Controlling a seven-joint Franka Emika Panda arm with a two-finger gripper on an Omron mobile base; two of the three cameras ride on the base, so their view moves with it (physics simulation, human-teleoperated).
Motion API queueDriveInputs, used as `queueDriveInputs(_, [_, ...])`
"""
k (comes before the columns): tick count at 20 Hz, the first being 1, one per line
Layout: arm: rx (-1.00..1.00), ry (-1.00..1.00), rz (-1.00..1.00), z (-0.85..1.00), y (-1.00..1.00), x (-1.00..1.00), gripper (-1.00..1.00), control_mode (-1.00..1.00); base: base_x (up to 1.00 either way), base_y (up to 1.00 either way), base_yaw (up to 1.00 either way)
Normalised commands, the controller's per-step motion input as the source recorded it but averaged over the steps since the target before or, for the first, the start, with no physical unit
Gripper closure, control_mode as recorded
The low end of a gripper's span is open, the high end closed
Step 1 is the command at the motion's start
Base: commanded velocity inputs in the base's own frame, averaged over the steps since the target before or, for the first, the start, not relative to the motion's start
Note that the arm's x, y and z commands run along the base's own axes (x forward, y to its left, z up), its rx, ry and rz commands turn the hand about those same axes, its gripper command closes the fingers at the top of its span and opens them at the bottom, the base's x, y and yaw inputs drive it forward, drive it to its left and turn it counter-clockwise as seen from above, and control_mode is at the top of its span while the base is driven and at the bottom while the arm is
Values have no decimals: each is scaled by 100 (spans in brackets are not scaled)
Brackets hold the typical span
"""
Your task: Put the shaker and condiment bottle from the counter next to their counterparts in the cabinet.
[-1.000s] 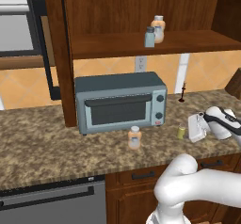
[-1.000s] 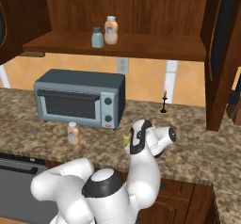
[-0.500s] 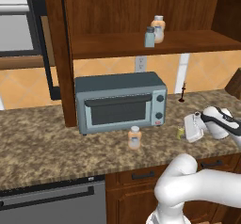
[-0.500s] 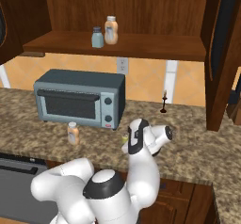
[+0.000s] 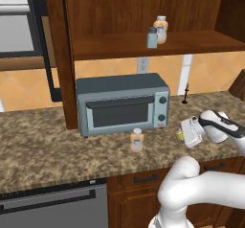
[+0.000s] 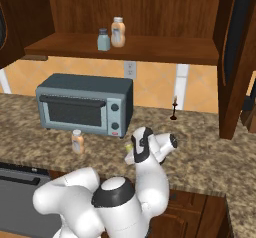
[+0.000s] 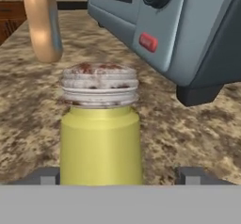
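The yellow-green shaker (image 7: 101,124) with its grey cap stands upright on the granite counter (image 5: 43,141), just in front of the toaster oven's right corner. My gripper (image 7: 117,177) is open and level with it. One fingertip (image 7: 44,175) is close to its left side and the other stands well off to its right. In the base views the hand (image 5: 191,131) hides most of the shaker (image 6: 129,146). The orange-peach condiment bottle (image 5: 137,140) (image 6: 77,141) (image 7: 43,20) stands on the counter left of the shaker. On the cabinet shelf (image 5: 119,45) are the blue-grey shaker (image 5: 152,38) (image 6: 103,39) and its orange-peach bottle (image 5: 161,29) (image 6: 118,32).
The grey-blue toaster oven (image 5: 122,103) (image 7: 188,30) stands right behind the shaker, its foot and red button close to the hand. A small dark candlestick (image 5: 185,95) is at the back wall. A cabinet side panel (image 6: 232,62) rises at the right.
The hand has crept a little to the left, closer around the yellow-green shaker. The bottles and shelf items have not moved.
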Motion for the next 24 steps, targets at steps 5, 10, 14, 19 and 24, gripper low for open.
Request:
queueDriveInputs(5, [0, 0, 3, -7, 0, 0, 100, -100, 0, 0, 0])
queueDriveInputs(10, [6, 0, 0, 33, 0, 0, 100, -100, 0, 0, 0])
queueDriveInputs(14, [8, 0, 0, 50, 0, 0, 100, -100, 0, 0, 0])
queueDriveInputs(19, [2, 1, 0, 12, -1, -8, 100, -100, 0, 0, 0])
queueDriveInputs(24, [0, -11, -3, 38, 4, -25, 100, -100, 0, 0, 0])
